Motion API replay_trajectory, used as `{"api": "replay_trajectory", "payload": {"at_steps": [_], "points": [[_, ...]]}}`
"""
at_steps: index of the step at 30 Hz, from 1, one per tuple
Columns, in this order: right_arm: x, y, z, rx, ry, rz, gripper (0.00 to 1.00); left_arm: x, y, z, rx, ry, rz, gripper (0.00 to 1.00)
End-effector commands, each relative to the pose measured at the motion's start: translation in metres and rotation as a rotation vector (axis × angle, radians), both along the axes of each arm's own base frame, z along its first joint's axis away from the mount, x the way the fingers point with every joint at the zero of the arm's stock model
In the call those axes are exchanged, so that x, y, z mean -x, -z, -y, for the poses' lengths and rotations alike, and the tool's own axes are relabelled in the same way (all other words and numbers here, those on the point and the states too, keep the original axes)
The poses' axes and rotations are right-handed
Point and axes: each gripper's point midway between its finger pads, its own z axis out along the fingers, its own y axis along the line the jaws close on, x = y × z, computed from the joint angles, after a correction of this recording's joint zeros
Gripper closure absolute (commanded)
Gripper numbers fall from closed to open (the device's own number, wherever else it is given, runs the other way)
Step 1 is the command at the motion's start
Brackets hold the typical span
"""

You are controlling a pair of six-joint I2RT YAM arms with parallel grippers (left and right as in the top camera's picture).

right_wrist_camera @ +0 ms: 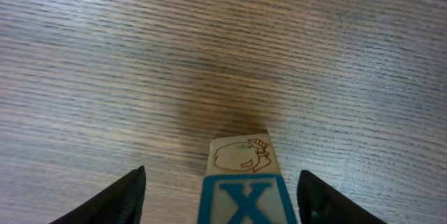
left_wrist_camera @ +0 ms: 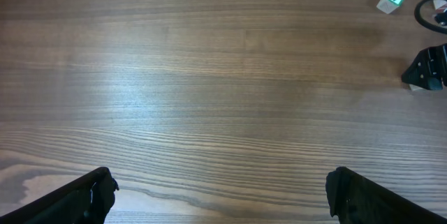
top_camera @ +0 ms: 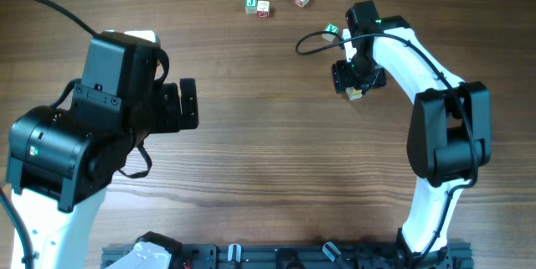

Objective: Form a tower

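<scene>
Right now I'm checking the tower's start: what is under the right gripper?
A cube, blue X on one face, a reddish drawing on another, stands between the right gripper's open fingers. Overhead shows only its pale corner; anything beneath it is hidden.

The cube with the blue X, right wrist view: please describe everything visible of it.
The cube looks wooden and pale. One face carries a blue X in a blue frame, cut by the picture's lower edge; the adjoining face shows a brownish line drawing. It rests squarely on the wood-grain table, between the fingers of the open right gripper, with a gap on each side. Only the table appears to touch it.
</scene>
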Motion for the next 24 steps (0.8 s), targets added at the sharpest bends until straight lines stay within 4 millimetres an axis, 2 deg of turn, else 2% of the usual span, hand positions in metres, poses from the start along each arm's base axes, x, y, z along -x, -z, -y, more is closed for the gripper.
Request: {"api": "replay_trajectory", "payload": {"at_steps": [1, 4, 17, 24], "points": [[0.0051, 0.0144, 0.0029, -0.003, -0.003, -0.04, 0.35, -0.0003, -0.0016, -0.0036, -0.004, -0.021, 0.01, 0.0], [0.0052, 0.0144, 0.0035, -0.003, -0.002, -0.041, 0.43, -0.0003, -0.0016, -0.0036, -0.004, -0.021, 0.01, 0.0], [0.0088, 0.0144, 0.0042, 0.0, -0.004, -0.056, 0.65, -0.0003, -0.0016, -0.0036, -0.004, -0.021, 0.01, 0.0], [0.0124, 0.0143, 0.0048, 0.002, 0.028, -0.071, 0.72, -0.0003, -0.0016, -0.0036, -0.004, -0.021, 0.01, 0.0]]}}
